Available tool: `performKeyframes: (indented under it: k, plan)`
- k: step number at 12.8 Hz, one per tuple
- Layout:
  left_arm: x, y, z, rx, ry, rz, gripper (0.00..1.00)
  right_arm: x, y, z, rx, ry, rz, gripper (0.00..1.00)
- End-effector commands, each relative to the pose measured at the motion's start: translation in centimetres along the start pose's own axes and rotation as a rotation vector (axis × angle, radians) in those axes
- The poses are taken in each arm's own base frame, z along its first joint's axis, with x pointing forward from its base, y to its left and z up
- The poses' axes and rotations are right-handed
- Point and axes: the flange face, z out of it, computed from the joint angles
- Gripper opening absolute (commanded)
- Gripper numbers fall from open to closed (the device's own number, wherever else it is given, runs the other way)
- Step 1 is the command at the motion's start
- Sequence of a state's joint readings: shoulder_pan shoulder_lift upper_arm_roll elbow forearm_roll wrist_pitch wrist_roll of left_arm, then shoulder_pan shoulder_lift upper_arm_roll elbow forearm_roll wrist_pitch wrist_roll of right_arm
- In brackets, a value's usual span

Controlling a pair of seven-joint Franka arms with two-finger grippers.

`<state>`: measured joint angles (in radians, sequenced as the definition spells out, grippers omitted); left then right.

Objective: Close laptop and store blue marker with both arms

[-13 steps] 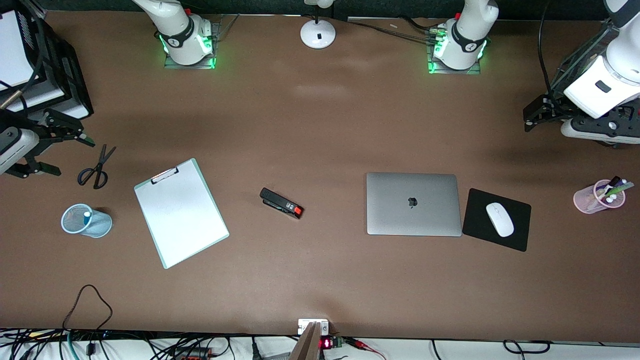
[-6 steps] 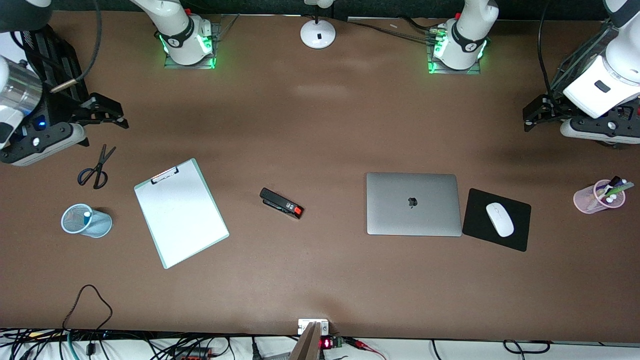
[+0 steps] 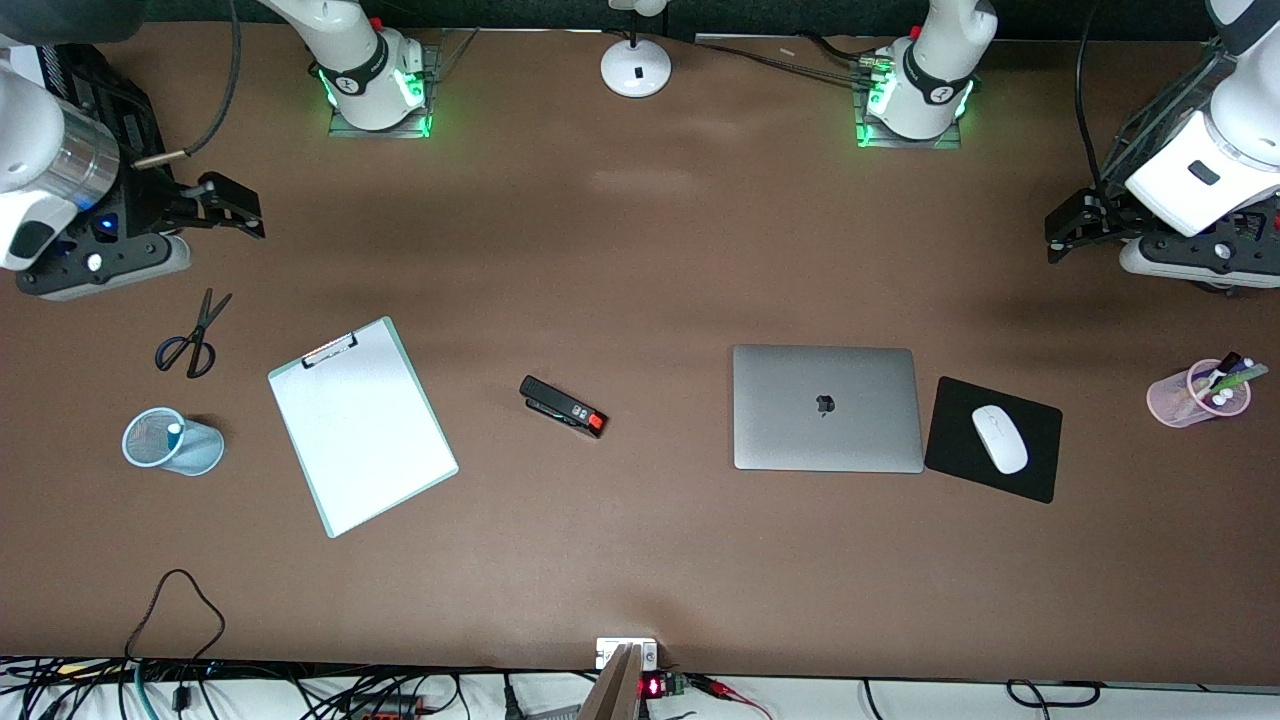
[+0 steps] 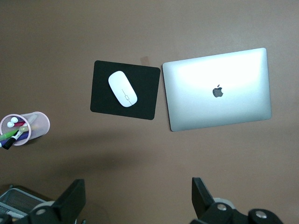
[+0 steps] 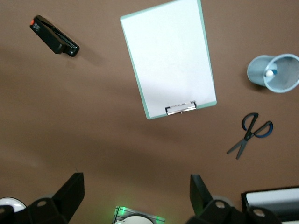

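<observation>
- Right now your laptop (image 3: 827, 408) lies shut flat on the table (image 3: 640, 250), lid up w/ apple logo showing, just beside the black mouse pad (image 3: 993, 439) carrying the white mouse (image 3: 999, 438).
- Your left gripper (image 4: 138, 198) hangs high over bare table at the left arm's end, fingers (image 4: 70, 200) spread wide apart, holding nothing; laptop and mouse pad sit well apart from it, below.
- Pink pen cup (image 3: 1198, 392) w/ assorted pens stands on the table below that gripper, toward the table edge, apart from the mouse pad.
- Your right gripper (image 5: 136, 196) is up over the right arm's end, fingers (image 5: 70, 191) also wide apart, empty.
- Under it, well apart: scissors (image 3: 192, 336), clipboard (image 3: 362, 425), stapler (image 3: 563, 406) further toward the laptop.
- Blue marker (image 3: 172, 430): you see only its white end w/ a bit of blue, inside the blue mesh cup (image 3: 172, 442), which stands close to the scissors, nearer the front cam than they are.
- White lamp base (image 3: 636, 68) sits between the two arm bases.
</observation>
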<state>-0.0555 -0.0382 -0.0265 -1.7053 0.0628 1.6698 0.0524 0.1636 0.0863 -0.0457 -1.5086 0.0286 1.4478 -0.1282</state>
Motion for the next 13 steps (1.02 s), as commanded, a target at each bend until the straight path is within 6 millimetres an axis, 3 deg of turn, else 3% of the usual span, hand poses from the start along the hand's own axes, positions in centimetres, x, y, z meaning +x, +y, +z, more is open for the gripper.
performKeyframes:
  k: [1,4,11,13]
  plan:
    - [-0.5,-0.1,-0.4,-0.006,-0.001,0.021,1.0,-1.6,2.2,-0.2,-0.005,0.019,0.056,1.0]
    - [-0.5,-0.1,-0.5,-0.006,0.0,0.021,1.0,-1.9,3.3,-1.2,-0.002,0.044,0.074,1.0]
    - [-0.5,0.1,-0.8,-0.005,0.007,0.023,1.0,-1.6,6.1,-1.4,-0.041,0.102,0.119,1.0]
    - [-0.4,0.0,-0.9,-0.007,0.007,0.023,1.0,-1.8,6.0,-2.0,-0.032,0.124,0.123,1.0]
